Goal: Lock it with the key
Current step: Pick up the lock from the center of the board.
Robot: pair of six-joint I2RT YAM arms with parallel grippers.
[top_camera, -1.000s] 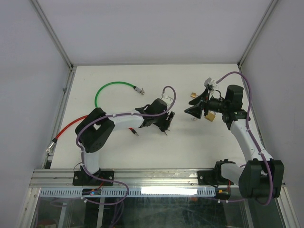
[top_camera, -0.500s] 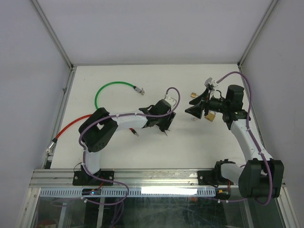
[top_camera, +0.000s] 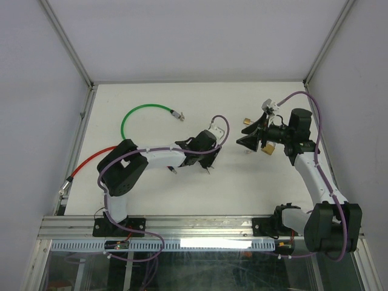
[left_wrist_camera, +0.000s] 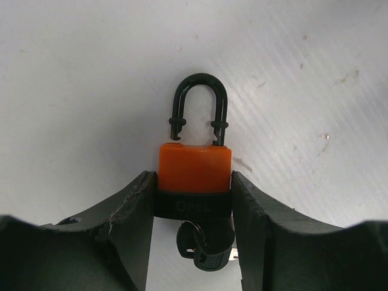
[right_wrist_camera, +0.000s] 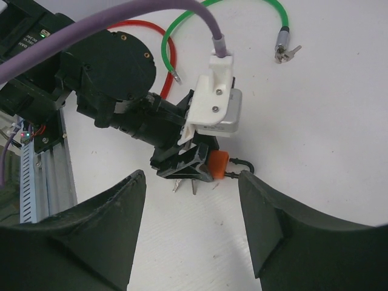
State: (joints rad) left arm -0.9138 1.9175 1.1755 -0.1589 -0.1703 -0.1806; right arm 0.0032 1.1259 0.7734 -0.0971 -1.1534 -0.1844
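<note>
- Orange padlock lies near the middle of the white surface, with one leg of its black shackle sprung free.
- Left tool pinches the padlock's body from both sides.
- Right tool hangs spread toward the right edge, holding nothing.

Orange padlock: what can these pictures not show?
Left wrist view: on the orange padlock, the keyhole end is hidden behind its black band; the dark piece below, maybe the key, is unclear.
Top external view: the left gripper covers the padlock.
Right wrist view: the gripper hides its lower half.
</note>
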